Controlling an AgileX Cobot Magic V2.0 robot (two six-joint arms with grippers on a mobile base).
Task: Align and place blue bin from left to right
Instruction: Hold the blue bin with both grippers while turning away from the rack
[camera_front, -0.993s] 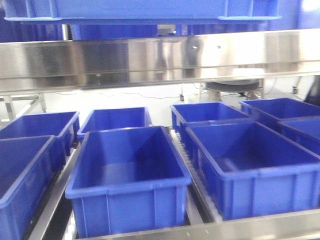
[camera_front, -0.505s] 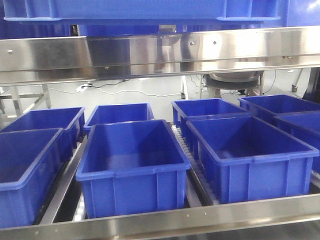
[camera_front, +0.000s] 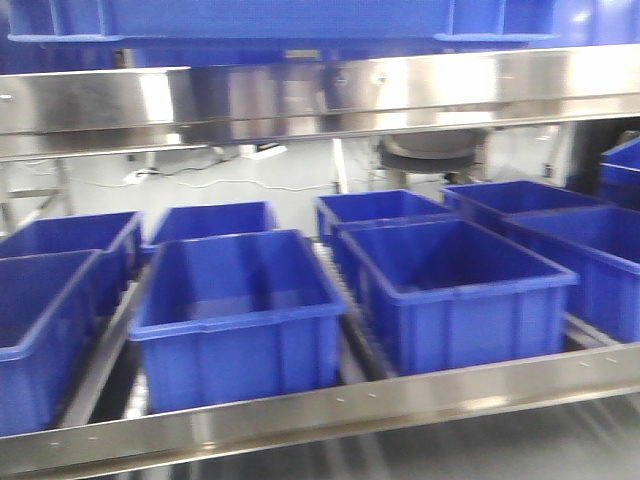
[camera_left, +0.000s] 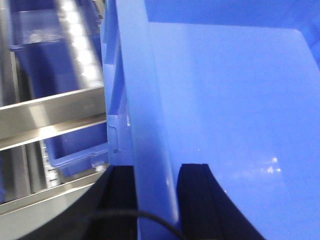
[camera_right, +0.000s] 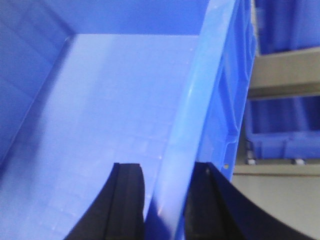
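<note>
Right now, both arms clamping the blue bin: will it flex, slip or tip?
Probably stiff: the blue bin has a thick rim and ribbed walls. Likely light, since it looks empty. Glossy plastic could slip; the left gripper and right gripper pinch opposite walls, which should limit tipping.

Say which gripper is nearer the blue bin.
Neither: both are on it. The left gripper clamps one side wall of the blue bin, the right gripper the opposite wall, jaws straddling inside and outside.

Rectangular plastic bin (camera_left: 225, 100) was light, bright blue; smooth plastic crates (camera_front: 235, 350) darker navy; steel rail (camera_front: 300, 100) silver; left gripper (camera_left: 156, 172) & right gripper (camera_right: 167, 172) black.
</note>
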